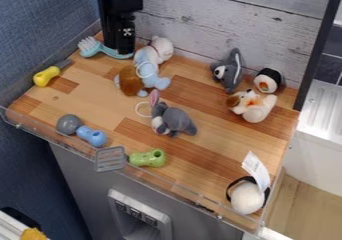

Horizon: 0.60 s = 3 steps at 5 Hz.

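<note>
I have the hand [121, 47] at about eleven o'clock on the desk [200, 101], hanging low by the back wall [200, 24]. I can't tell from here whether it is wide or narrow. Nearest to it is the pale blue brush [100, 49], also at eleven, its handle running right beneath the hand; whether they touch, I can't tell.

I judge the brush light and stiff, its smooth plastic a little slippery. I'd pinch across the slim handle, clear of the bristles. Just to its right, towards twelve, lie a white, blue and brown bundle of plush [145, 66]; it should be soft and light, squashing under a grip, so I'd take it round a thick body and keep off the thin loop.

The grey plush with pink ears [175, 121] is near the centre. A dark grey plush [229, 72] sits between one and two, a black-and-white one [268, 80] at two, a brown-eared one [255, 106] at three, and a round cream one [247, 197] with a tag at five. The green-handled spatula [148, 158] is at six, a blue-handled tool [91, 135] at eight, a yellow-handled one [47, 76] at ten.

For containers, a white basin [324, 111] stands beyond three o'clock; I can't make out its contents.
</note>
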Tool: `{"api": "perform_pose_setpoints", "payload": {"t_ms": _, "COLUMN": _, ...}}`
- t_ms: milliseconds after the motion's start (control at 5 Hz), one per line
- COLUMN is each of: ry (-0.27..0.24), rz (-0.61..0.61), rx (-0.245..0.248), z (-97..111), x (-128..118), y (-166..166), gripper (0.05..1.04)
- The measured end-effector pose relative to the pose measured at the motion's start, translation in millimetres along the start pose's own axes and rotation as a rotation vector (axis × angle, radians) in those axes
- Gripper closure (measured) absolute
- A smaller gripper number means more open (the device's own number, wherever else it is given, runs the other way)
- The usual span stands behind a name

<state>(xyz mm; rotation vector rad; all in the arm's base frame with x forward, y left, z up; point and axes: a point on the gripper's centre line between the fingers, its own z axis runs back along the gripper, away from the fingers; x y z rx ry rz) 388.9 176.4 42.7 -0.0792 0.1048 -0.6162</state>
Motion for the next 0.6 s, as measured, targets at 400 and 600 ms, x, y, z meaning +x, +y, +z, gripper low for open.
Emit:
{"api": "perform_pose_setpoints", "payload": {"t_ms": 400, "ry": 0.0, "rz": 0.309, "rx": -0.028, "z": -14.4, "x": -2.6, "y": -4.9, "gripper": 0.084}}
{"api": "perform_pose_setpoints", "payload": {"t_ms": 600, "ry": 0.003, "rz": 0.352, "rx": -0.034, "z": -17.4, "x": -3.7, "y": -6.1, "gripper": 0.084}}
